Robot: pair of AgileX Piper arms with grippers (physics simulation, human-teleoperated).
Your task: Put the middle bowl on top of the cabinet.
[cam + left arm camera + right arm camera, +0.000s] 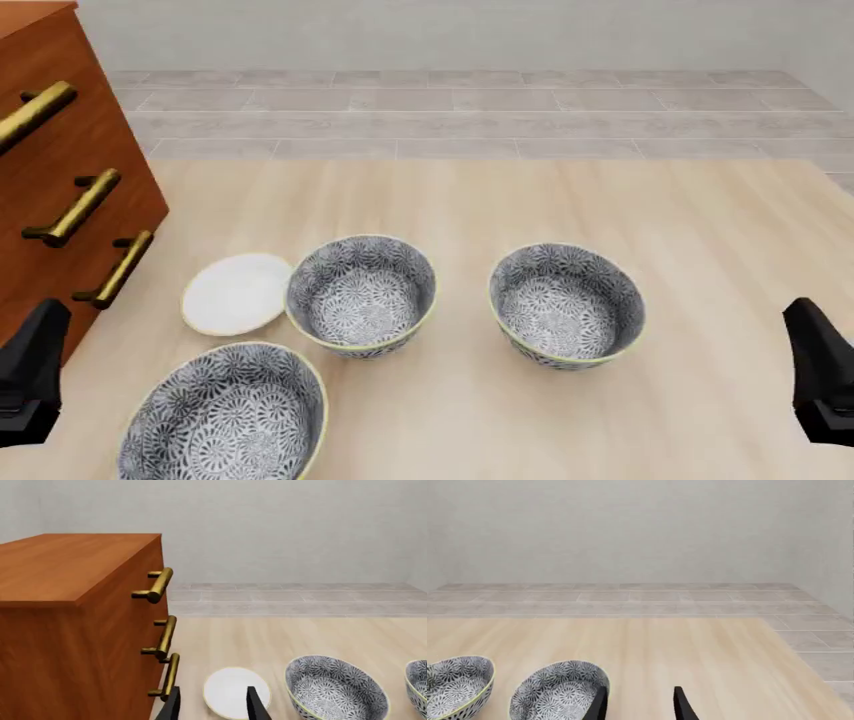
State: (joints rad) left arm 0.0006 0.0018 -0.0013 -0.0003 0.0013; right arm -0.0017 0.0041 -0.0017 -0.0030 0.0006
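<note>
The middle bowl [360, 293] stands upright on the table, deep and round, grey-and-white floral with a yellow-green rim. It also shows in the left wrist view [335, 687] and the right wrist view [457, 685]. The cabinet [54, 170], reddish-brown wood with brass bar handles [160, 585], stands at the far left; its flat top [60, 565] is bare. My left gripper [30, 372] hangs open near the cabinet's front, its fingers [257, 705] spread with nothing between them. My right gripper [818, 370] is open at the table's right side [639, 710], holding nothing.
A small white plate [236, 292] lies between the cabinet and the middle bowl. One identical bowl [220, 415] sits near the front left, another [566, 303] to the right. Beyond the table's far edge lies grey tiled floor [454, 100].
</note>
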